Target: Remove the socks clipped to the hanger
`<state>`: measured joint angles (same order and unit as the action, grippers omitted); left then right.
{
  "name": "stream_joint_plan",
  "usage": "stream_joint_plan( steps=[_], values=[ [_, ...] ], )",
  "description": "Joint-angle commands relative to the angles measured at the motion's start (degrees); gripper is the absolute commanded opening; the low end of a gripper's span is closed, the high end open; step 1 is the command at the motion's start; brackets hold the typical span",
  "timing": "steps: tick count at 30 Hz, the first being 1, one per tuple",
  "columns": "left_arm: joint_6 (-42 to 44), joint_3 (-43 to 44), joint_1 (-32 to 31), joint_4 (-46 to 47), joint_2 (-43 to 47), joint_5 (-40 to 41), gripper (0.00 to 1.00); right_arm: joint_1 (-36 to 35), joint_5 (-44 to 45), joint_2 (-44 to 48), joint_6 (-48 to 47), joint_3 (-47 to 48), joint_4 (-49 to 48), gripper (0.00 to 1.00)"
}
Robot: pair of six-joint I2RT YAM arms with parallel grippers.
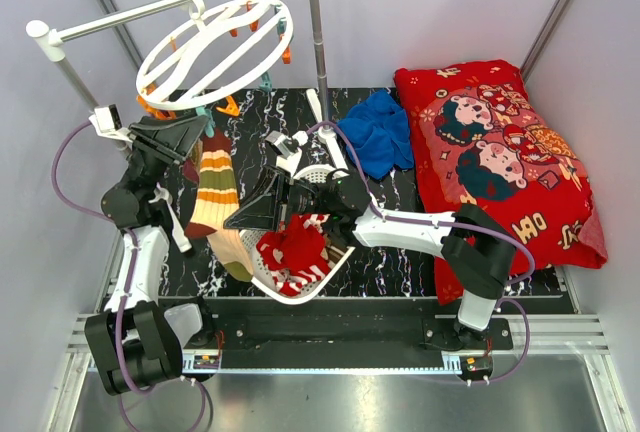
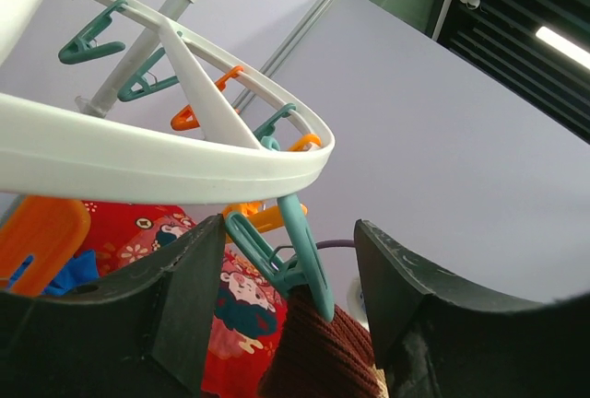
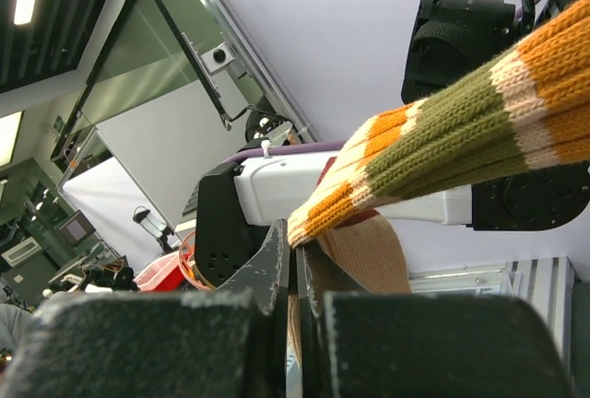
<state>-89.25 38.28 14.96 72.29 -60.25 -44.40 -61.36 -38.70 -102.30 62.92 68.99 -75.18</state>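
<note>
The white round hanger (image 1: 215, 37) hangs from a rod at the back left, with orange and teal clips on its rim. One striped sock (image 1: 213, 187) in orange, olive, cream and maroon hangs from a teal clip (image 2: 300, 251). My left gripper (image 1: 200, 130) is open, its fingers (image 2: 189, 297) on either side of that clip and the sock's maroon cuff (image 2: 323, 352). My right gripper (image 1: 240, 220) is shut on the middle of the same sock (image 3: 442, 131). Red and white socks (image 1: 295, 247) lie in the basket.
A white perforated basket (image 1: 300, 297) sits at the front centre under my right arm. A blue cloth (image 1: 380, 132) and a big red cartoon pillow (image 1: 500, 152) lie at the right. The stand's upright pole (image 1: 318, 42) rises behind the basket.
</note>
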Motion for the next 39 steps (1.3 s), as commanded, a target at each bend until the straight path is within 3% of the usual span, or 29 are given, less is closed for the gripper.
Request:
stream_joint_plan(
  steps=[1, 9, 14, 19, 25, 31, 35, 39],
  values=[
    [0.0, 2.8, 0.4, 0.2, 0.3, 0.5, 0.58, 0.1, -2.2, -0.4, 1.1, 2.4, -12.8, 0.0],
    [0.6, 3.3, 0.4, -1.4, 0.3, 0.5, 0.31, 0.0, -2.3, -0.3, 1.4, 2.3, -12.8, 0.0],
    [1.7, 4.3, 0.5, -3.6, 0.6, 0.2, 0.19, 0.2, -2.3, -0.2, 1.0, 1.0, -12.7, 0.0],
    [4.2, 5.6, 0.6, -7.6, 1.1, -1.2, 0.22, 1.7, 0.1, 1.4, -0.1, -5.3, -12.5, 0.01],
    [13.0, 8.1, 0.5, -20.3, 4.5, -2.0, 0.26, 6.0, 10.6, 6.0, -7.0, -24.8, -9.0, 0.06],
    [18.8, 10.8, 0.4, -28.5, 5.9, -2.2, 0.3, 6.3, 22.9, 11.2, -16.8, -32.9, 8.3, 0.06],
    [21.5, 11.8, 0.4, -31.9, 6.3, -1.9, 0.32, 6.3, 38.3, 15.8, -21.1, -33.0, 30.0, 0.07],
    [23.2, 12.6, 0.5, -34.1, 6.7, -1.7, 0.34, 6.3, 51.1, 18.4, -22.4, -32.3, 42.9, 0.12]
  ],
)
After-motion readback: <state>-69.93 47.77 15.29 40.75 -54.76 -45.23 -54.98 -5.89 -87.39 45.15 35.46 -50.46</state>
